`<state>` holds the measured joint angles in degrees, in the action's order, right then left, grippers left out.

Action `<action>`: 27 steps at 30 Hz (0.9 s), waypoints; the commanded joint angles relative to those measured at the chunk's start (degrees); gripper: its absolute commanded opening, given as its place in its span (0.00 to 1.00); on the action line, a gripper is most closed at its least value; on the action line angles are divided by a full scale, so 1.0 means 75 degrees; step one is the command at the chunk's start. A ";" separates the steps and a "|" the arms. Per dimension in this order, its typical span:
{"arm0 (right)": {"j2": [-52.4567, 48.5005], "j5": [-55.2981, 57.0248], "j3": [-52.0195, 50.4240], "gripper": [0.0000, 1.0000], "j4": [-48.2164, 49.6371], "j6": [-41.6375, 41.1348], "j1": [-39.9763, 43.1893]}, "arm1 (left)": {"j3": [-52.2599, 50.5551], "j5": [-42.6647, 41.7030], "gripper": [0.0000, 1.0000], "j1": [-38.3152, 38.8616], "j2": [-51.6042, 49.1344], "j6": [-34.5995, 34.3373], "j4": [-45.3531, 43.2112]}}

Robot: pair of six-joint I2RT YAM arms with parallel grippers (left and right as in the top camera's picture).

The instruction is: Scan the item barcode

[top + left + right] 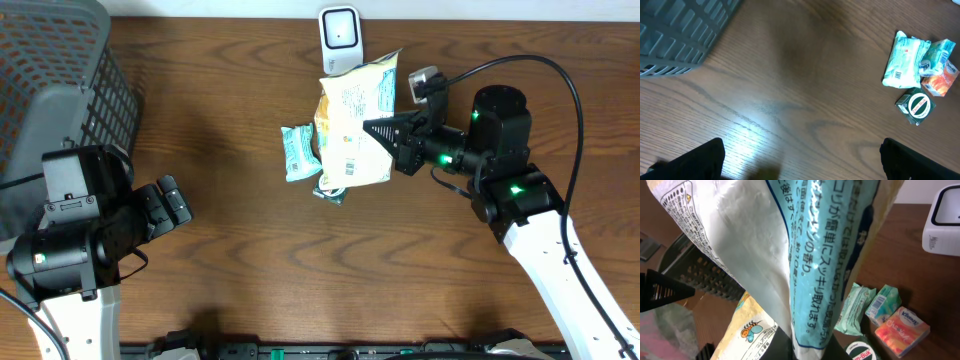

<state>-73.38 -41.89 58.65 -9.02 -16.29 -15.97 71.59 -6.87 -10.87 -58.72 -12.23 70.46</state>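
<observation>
A yellow and white cleaning product bag (352, 125) with pale blue printed panels hangs above the table just below the white barcode scanner (340, 28). My right gripper (372, 130) is shut on the bag's edge. In the right wrist view the bag (805, 255) fills most of the picture and rises from my right gripper (807, 350), with the scanner (942, 222) at the upper right. My left gripper (170, 205) stands open over bare wood at the left, far from the bag. Nothing lies between its fingers (695, 160).
A grey mesh basket (60, 80) fills the back left corner. Under and beside the bag lie a teal tissue pack (298, 150) and a dark packet with a round label (330, 192). An orange tissue pack (902, 330) lies beside them.
</observation>
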 commanded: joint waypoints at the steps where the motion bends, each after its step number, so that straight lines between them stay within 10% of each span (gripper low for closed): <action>1: 0.0119 -0.0006 0.0131 0.01 0.0032 0.0163 -0.0050 | -0.0020 0.0125 0.98 -0.0041 0.0000 -0.0073 0.0003; 27: -0.0230 -0.0003 0.0122 0.01 -0.0070 0.0242 -0.0050 | -0.0020 0.0125 0.97 -0.0041 0.0000 -0.0073 0.0003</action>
<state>-74.35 -41.54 58.65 -9.50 -15.42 -16.01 71.59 -6.87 -10.87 -58.72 -12.23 70.46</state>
